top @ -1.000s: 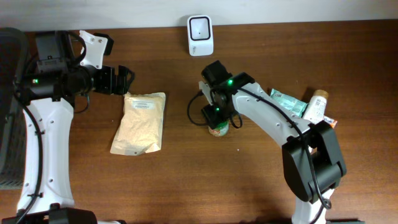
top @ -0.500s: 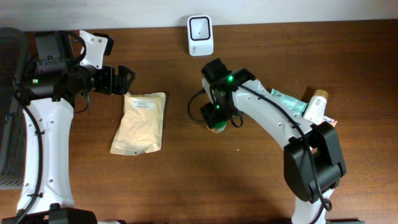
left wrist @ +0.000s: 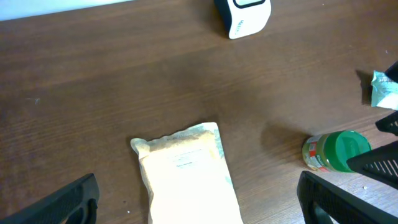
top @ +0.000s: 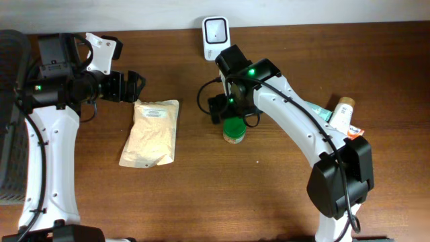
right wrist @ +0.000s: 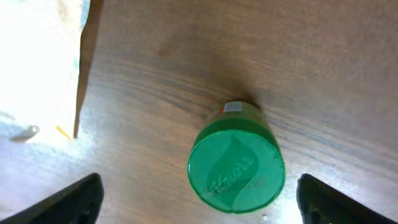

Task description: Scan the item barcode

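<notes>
Standing upright on the table point(top: 201, 195): green-lidded jar point(top: 234, 129), axis vertical, below right tool point(top: 225, 111), jaws spread clear of it. Left tool point(top: 131, 86), also spread, empty, well apart beside pouch point(top: 151, 132). Scanner point(top: 216, 38) beyond.

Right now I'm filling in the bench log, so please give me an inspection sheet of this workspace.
Surface: brown wooden table, no spills seen.
Job's things: jar with a green lid, upright near the middle; white scanner at the far edge; tan pouch lying flat.
Clutter: bottle and green packet on the right side.
Grippers: left gripper open and empty, beside the pouch's top edge; right gripper open above the jar, not touching it.
Cables: black cable looping beside the right arm's wrist.
Surroundings: white wall behind the table; dark mesh object at the left edge.
</notes>
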`<control>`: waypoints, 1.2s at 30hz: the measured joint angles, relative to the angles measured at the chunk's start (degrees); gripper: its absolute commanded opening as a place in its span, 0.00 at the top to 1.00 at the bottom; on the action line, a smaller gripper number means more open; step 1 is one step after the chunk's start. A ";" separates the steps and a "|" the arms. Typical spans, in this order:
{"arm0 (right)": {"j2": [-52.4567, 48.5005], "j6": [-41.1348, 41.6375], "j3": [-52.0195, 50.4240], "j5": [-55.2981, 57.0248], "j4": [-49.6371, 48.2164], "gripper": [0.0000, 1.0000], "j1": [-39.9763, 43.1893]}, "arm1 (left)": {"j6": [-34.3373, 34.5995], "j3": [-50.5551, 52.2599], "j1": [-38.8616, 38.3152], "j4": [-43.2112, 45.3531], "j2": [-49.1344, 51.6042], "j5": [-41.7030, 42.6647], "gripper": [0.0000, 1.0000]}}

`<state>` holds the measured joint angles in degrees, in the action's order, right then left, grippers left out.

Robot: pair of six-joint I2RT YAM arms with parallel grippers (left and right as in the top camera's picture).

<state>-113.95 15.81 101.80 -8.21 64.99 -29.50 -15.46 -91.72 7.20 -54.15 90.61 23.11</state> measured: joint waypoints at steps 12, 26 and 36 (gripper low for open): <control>-0.33 27.19 0.00 8.52 3.80 0.09 -0.07 | 0.00 0.00 0.00 0.00 0.00 0.00 0.01; -8.44 33.27 -0.02 6.34 2.12 0.15 -0.90 | 0.00 0.00 0.00 0.00 0.00 0.00 0.01; -8.48 23.71 0.02 5.75 2.71 0.59 -1.73 | 0.00 0.00 0.00 0.00 0.00 0.00 0.01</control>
<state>-122.43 39.53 101.82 -2.46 67.70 -31.22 -15.46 -91.72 7.20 -54.15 90.61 23.11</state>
